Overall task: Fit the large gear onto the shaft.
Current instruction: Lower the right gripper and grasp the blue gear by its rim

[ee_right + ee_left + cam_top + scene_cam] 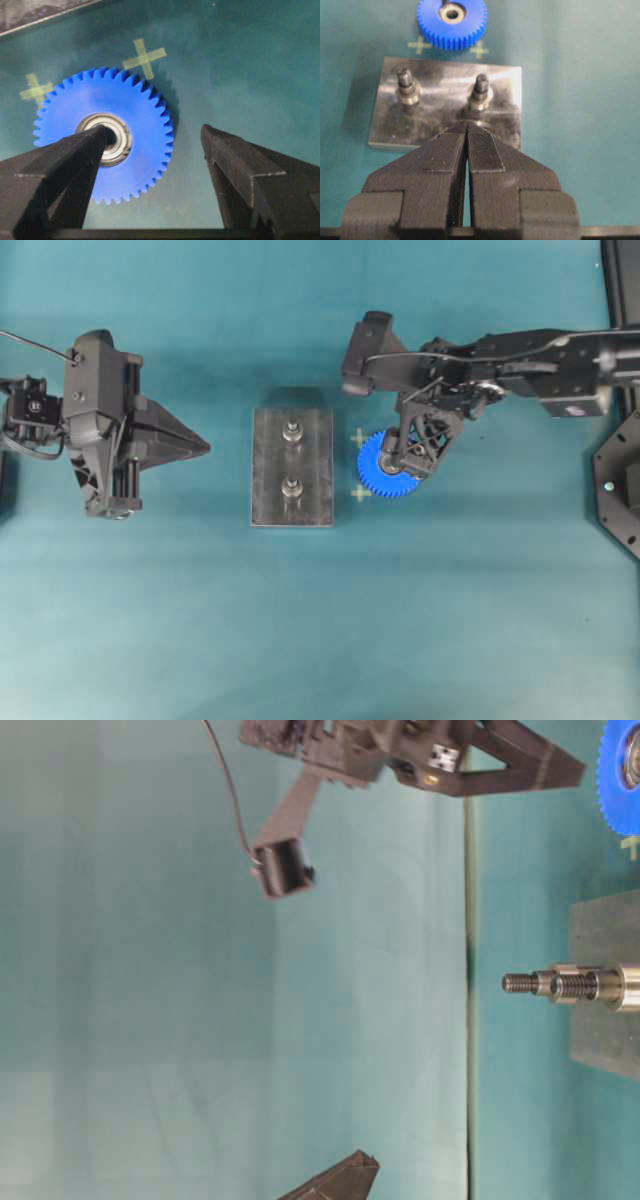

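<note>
The large gear [372, 476] lies flat on the table just right of the dark grey plate [292, 510], bright blue with a metal bearing hub [117, 142]. Two identical shafts [292, 430] [292, 488] stand upright on the plate. My right gripper [156, 132] is open over the gear: one fingertip [97, 137] is at the hub and the other [210, 135] is beyond the toothed rim. My left gripper [466, 125] is shut and empty, left of the plate and pointing at it. The gear also shows in the left wrist view [451, 22].
Two yellow cross marks [360, 438] [360, 493] sit on the teal mat between the plate and the gear. Black equipment [620, 480] stands at the table's right edge.
</note>
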Action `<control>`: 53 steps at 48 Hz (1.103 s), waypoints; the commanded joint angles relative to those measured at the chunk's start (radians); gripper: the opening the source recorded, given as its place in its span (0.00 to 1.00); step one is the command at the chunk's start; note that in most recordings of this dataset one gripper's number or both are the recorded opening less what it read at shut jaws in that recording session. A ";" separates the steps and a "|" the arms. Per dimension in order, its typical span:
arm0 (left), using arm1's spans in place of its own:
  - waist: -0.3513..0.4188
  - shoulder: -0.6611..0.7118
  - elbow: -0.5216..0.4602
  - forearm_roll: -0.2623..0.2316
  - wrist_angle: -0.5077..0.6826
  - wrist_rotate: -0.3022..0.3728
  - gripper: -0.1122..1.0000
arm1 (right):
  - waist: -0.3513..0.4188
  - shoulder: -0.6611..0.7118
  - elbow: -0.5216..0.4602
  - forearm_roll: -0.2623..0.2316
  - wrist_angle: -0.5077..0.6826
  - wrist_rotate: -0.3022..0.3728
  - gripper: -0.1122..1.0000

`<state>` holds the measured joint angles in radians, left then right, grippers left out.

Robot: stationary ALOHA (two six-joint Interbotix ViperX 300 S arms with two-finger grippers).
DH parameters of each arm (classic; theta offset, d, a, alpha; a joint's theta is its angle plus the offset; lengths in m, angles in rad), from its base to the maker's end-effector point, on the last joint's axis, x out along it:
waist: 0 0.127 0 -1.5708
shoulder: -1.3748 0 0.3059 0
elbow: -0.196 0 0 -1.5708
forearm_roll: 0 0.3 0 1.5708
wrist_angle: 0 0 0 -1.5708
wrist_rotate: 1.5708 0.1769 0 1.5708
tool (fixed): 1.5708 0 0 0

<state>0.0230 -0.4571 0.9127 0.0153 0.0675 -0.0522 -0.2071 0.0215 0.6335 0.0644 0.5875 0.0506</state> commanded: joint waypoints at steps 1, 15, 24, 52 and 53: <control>0.005 -0.005 -0.018 0.003 -0.008 0.002 0.10 | -0.003 0.000 -0.018 -0.005 0.000 -0.012 0.83; 0.006 -0.005 -0.015 0.003 -0.008 0.002 0.10 | 0.000 0.032 -0.021 -0.006 0.006 -0.017 0.83; 0.006 -0.005 -0.015 0.003 -0.008 0.002 0.10 | 0.000 0.041 -0.023 -0.006 0.006 -0.015 0.84; 0.006 0.032 -0.021 0.003 -0.008 0.002 0.10 | 0.025 0.075 -0.023 -0.006 0.026 -0.017 0.84; 0.006 0.034 -0.021 0.003 -0.008 0.002 0.10 | 0.026 0.077 -0.023 -0.006 0.028 -0.015 0.84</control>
<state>0.0276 -0.4234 0.9127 0.0153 0.0675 -0.0522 -0.1887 0.0997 0.6213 0.0598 0.6105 0.0430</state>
